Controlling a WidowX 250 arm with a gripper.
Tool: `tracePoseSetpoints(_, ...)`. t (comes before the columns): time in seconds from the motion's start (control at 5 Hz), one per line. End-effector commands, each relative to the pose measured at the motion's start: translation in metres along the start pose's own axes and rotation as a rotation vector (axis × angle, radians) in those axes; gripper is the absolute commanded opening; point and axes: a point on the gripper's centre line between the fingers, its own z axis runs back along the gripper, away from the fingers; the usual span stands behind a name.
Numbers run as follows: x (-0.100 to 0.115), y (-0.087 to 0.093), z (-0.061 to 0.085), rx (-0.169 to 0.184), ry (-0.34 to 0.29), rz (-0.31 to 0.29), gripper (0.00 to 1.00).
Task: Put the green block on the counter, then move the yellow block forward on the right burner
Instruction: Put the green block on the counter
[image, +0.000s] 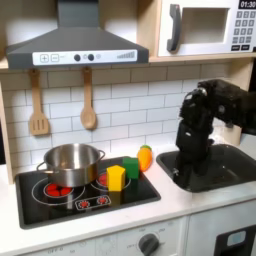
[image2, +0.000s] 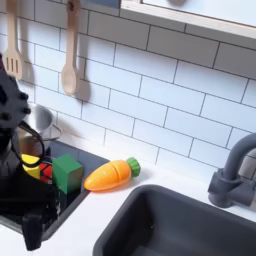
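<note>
**Inspection: neither block yet moved; arm standing over the sink**

Jaws. In the first exterior view the gripper (image: 186, 172) hangs low over the grey sink (image: 225, 167), at the end of a black arm bent down from the first exterior view's right. How far the jaws stand open cannot be told: they are dark against dark, and blurred. Nothing is seen held between them. In the second exterior view the arm is a large dark mass at the second exterior view's left, too close and too blurred to read.

Task items. The green block (image: 131, 168) sits on the black stovetop (image: 95, 200), well apart from the jaws and toward the first exterior view's left of them. The yellow block (image: 116, 178) stands touching or just beside it, on the near side, at the burner. In the second exterior view the green block (image2: 68, 173) is plain to see; the yellow block (image2: 34, 172) is partly hidden behind the arm. The counter (image: 175, 208) around the stovetop bears neither block.

Other items. An orange carrot toy (image: 146, 157) lies between the green block and the jaws. A steel pot (image: 72, 163) occupies the left burner.

Progress, as judged. No step is complete. The green block is not yet on the counter, and the yellow block has not been taken in hand. Both steps remain; the green block comes first.
</note>
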Motion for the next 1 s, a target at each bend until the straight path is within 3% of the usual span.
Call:
tracePoseSetpoints(0.0,0.024,0.01,-0.007,0.004,-0.003,0.093,1.0)
tracePoseSetpoints(0.2,0.031,0.015,-0.013,0.012,0.009,0.14,1.0)
tracePoseSetpoints(0.8,0.048,-0.008,-0.024,-0.055,0.017,0.221,1.0)
